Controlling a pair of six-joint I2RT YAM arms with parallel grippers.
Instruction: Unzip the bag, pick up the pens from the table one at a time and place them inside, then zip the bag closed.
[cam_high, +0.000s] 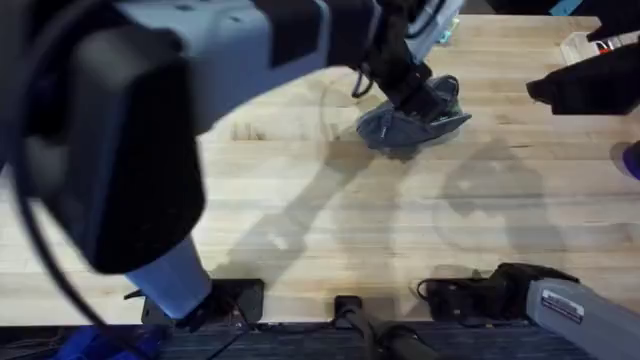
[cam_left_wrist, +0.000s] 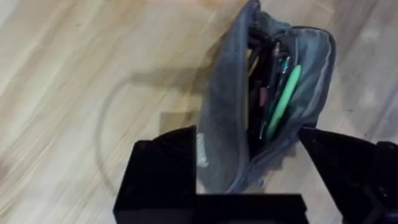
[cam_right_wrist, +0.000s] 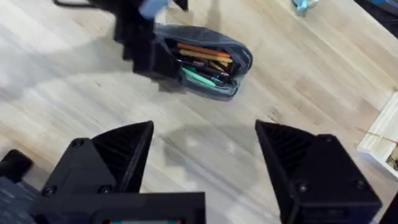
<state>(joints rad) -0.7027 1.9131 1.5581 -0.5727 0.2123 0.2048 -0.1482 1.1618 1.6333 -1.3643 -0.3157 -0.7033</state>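
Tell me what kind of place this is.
Probably a robot lab workbench: a light wooden butcher-block table, two arm bases clamped at its near edge with cables, and a grey fabric pencil pouch lying open, full of pens.

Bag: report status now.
Left end effector open, straddling the bag. Bag unzipped, pens inside. Right end effector open, empty, hanging clear above the table.

— What kind of room is this?
— It looks like a robotics lab or workshop. A wide butcher-block table carries two robot arms, bolted at its near edge with black cables trailing off. A white bin sits in the far corner.
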